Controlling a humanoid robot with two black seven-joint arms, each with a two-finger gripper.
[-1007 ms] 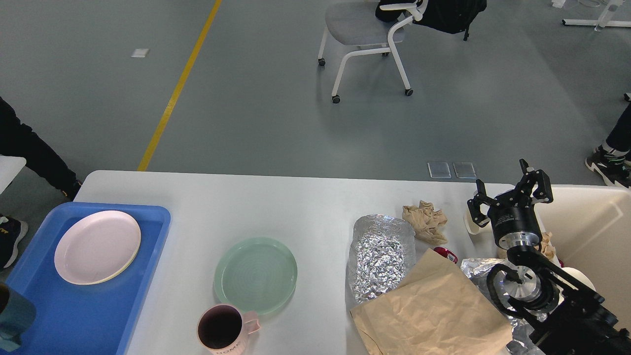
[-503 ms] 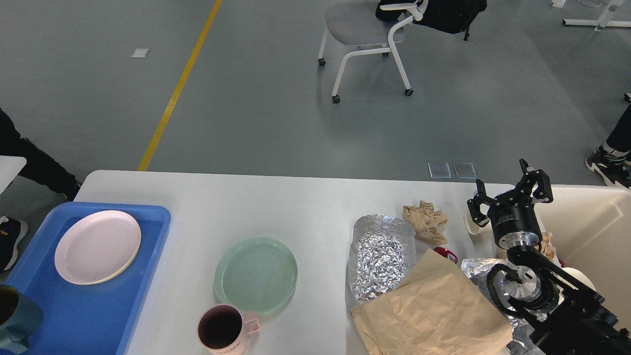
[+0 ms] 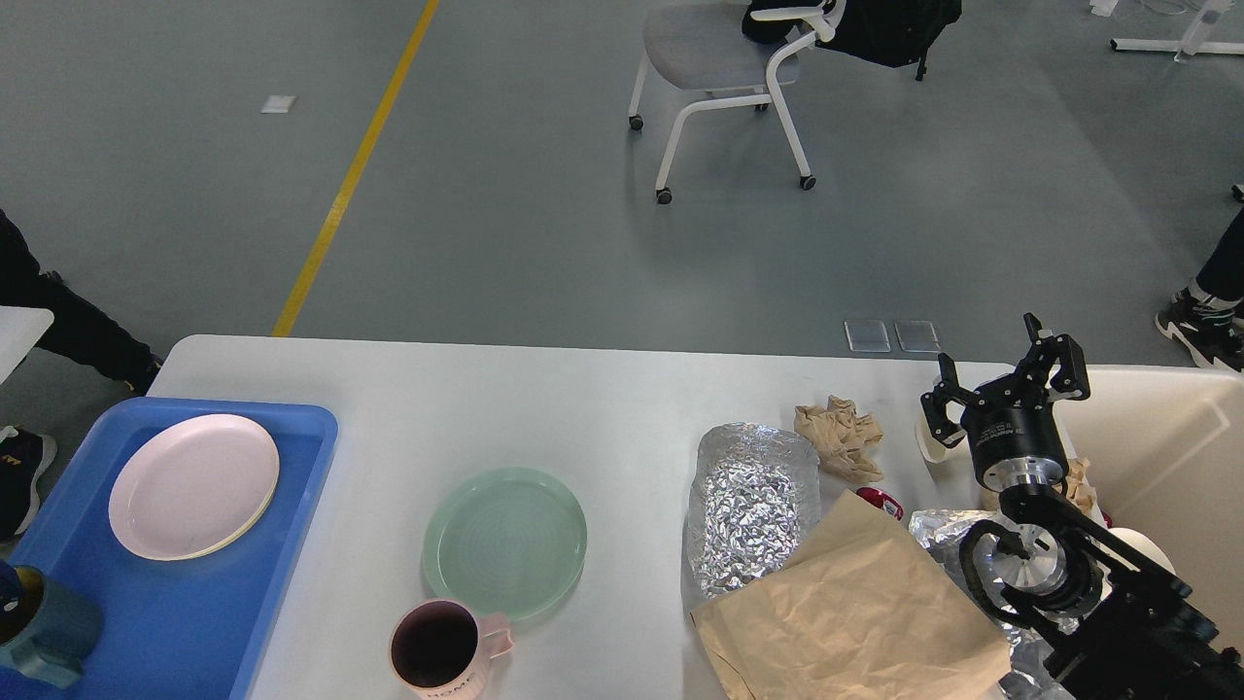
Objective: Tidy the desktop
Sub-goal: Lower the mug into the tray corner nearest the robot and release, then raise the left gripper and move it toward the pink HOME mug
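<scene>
Barely halfway I'd say: pink plate (image 3: 193,486) sits in the tray (image 3: 292,457), but green plate (image 3: 504,541), mug (image 3: 436,649), foil (image 3: 749,504) and paper (image 3: 855,612) still litter the tabletop (image 3: 544,399), right gripper (image 3: 1006,379) jaws apart, empty.

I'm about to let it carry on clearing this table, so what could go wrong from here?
1. The pink mug stands at the near edge of the desktop, right beside the green plate; moving the plate could nudge it off.
2. The right gripper hangs open above clutter; the brown paper bag overlaps the foil, so a grab may drag both.
</scene>
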